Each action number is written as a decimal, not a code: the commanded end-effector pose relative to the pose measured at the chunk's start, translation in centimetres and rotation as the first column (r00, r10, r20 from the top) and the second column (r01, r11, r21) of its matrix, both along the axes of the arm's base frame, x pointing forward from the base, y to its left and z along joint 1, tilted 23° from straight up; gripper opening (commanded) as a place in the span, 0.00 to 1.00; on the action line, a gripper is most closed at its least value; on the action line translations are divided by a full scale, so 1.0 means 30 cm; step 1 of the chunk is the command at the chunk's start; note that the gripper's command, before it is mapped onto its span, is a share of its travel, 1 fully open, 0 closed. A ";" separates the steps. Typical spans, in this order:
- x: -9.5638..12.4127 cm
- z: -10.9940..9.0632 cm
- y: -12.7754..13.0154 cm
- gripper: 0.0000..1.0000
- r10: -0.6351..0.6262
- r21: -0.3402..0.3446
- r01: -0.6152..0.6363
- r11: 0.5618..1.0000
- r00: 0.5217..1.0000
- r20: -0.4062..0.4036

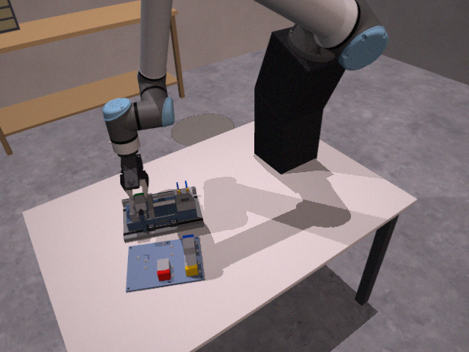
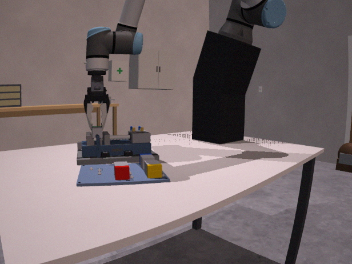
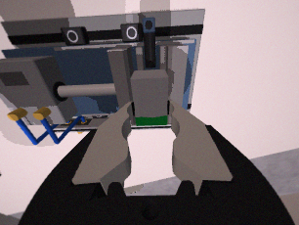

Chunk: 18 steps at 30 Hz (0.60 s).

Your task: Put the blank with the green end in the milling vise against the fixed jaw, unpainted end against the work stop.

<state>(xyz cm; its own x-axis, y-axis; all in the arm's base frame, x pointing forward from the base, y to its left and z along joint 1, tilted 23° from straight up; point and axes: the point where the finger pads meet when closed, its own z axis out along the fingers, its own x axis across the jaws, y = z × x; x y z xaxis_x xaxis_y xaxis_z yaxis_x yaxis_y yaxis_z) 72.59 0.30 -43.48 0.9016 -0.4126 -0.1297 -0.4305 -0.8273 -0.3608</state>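
My gripper (image 3: 150, 102) is shut on the grey blank with the green end (image 3: 150, 95), gripping it near the painted end. The blank sits low between the jaws of the blue milling vise (image 1: 161, 213). Its unpainted end points at the dark work stop rod (image 3: 149, 46) and looks close to it; I cannot tell if they touch. The fixed jaw (image 2: 90, 139) stands at the vise's left end; the moving jaw with blue hoses (image 1: 183, 196) stands to the right. In the exterior view the gripper (image 2: 96, 128) stands upright over the vise's left end. The green end also shows in the top view (image 1: 138, 194).
A blue plate (image 1: 164, 257) lies in front of the vise with a red-ended blank (image 1: 164, 270) and a yellow-ended blank (image 1: 190, 257) on it, and several small pegs. The arm's black base block (image 1: 293, 103) stands at the table's back right.
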 end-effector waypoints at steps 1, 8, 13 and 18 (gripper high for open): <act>0.004 0.003 -0.001 0.00 0.000 -0.001 0.000 1.000 1.000 0.001; 0.008 0.004 0.003 0.00 0.000 -0.001 0.000 1.000 1.000 0.001; 0.011 0.005 0.005 0.00 0.000 -0.001 0.000 1.000 1.000 0.001; 0.012 0.006 0.007 0.00 0.000 -0.001 0.000 1.000 1.000 0.001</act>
<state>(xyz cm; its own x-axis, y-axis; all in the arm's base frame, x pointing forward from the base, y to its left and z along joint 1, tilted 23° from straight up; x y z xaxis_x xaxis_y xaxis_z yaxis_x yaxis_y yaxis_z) 72.85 0.52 -43.38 0.9016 -0.4126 -0.1297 -0.4305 -0.8273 -0.3608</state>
